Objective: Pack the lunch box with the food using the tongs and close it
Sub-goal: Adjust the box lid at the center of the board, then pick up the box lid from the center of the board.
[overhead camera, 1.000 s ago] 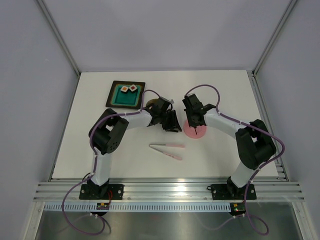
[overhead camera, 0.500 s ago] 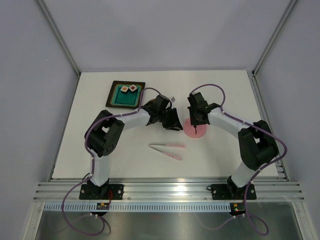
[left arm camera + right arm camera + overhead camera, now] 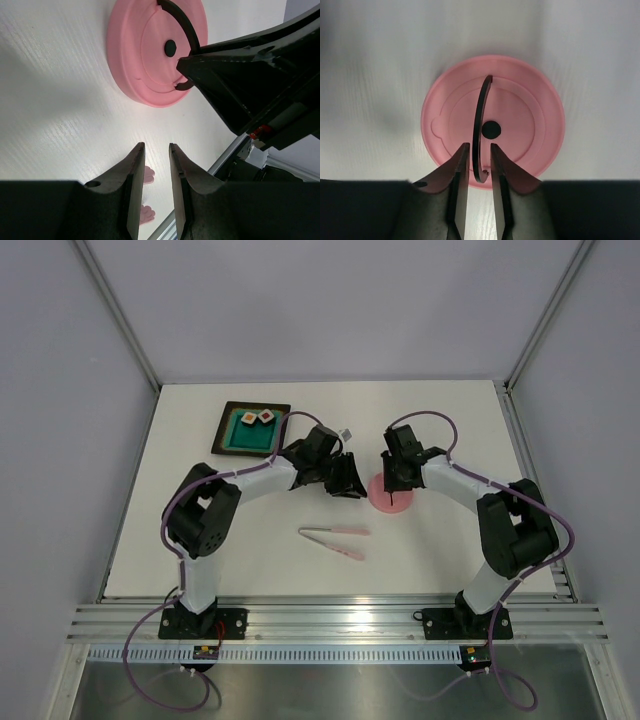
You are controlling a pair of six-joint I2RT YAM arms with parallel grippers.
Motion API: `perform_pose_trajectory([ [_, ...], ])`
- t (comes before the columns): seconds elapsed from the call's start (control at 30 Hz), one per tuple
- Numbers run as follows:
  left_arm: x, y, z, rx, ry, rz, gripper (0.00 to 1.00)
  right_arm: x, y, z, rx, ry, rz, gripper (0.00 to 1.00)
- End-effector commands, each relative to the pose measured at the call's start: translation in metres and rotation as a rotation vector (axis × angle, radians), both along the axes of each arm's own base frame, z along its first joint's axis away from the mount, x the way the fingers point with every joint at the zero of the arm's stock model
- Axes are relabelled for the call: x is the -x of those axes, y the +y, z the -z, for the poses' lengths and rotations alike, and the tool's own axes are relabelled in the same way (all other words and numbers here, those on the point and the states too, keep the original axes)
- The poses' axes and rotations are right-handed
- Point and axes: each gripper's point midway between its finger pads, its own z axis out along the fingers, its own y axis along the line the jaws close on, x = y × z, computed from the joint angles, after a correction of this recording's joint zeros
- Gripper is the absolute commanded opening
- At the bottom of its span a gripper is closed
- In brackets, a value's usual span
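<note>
Pink plastic fills the middle of the right wrist view: the lunch box lid (image 3: 525,125) lies flat on the white bench (image 3: 370,50), with its curved black handle (image 3: 479,115) standing up on edge. The right pincer (image 3: 479,146) sits at the bottom of that frame and straddles the handle's near end. Its fingers are parted only a little, and a thin sliver of gap shows on each side, so it brackets the handle without pinching it.

Over to the left wrist view. The left pincer (image 3: 156,145) is at bottom centre, its fingers a narrow slot apart with nothing between them and pink bits of the tongs on the bench beyond. The lid is at the upper middle of that frame, and the other arm's dark finger meets its handle from the right.

From the top camera, the lid is just right of centre, with the left pincer close on its left side. The tongs (image 3: 335,531) lie on the bench below and left of the lid, apart from both pincers. In the upper left sits a black tray (image 3: 228,430) with a teal inside, and two bits of food (image 3: 247,419) lie side by side in it.
</note>
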Motion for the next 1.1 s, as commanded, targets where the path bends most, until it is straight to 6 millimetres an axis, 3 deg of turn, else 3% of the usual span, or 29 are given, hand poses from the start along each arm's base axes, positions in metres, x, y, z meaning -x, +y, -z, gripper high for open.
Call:
perform_pose_trajectory([
  [0.0,0.002,-0.004,-0.036,0.054,-0.066,0.031,0.29,0.002,-0.006,0.004,0.018,0.01,0.012,0.32],
  [0.23,0.0,-0.003,-0.048,0.054,-0.089,0.028,0.29,0.002,-0.015,0.006,0.061,0.005,0.028,0.29],
  [0.43,-0.003,0.001,-0.062,0.06,-0.118,0.022,0.29,0.0,-0.015,-0.003,0.057,-0.022,0.035,0.0],
  [0.5,-0.008,0.009,-0.067,0.058,-0.13,0.008,0.29,0.001,-0.017,-0.007,0.059,-0.028,0.04,0.0],
  [0.83,-0.05,0.075,-0.09,0.042,-0.185,-0.142,0.29,0.001,-0.013,-0.022,0.031,-0.038,0.042,0.0],
  [1.07,-0.075,0.127,-0.077,-0.012,-0.165,-0.276,0.29,-0.007,-0.006,-0.046,0.004,-0.067,0.039,0.0],
])
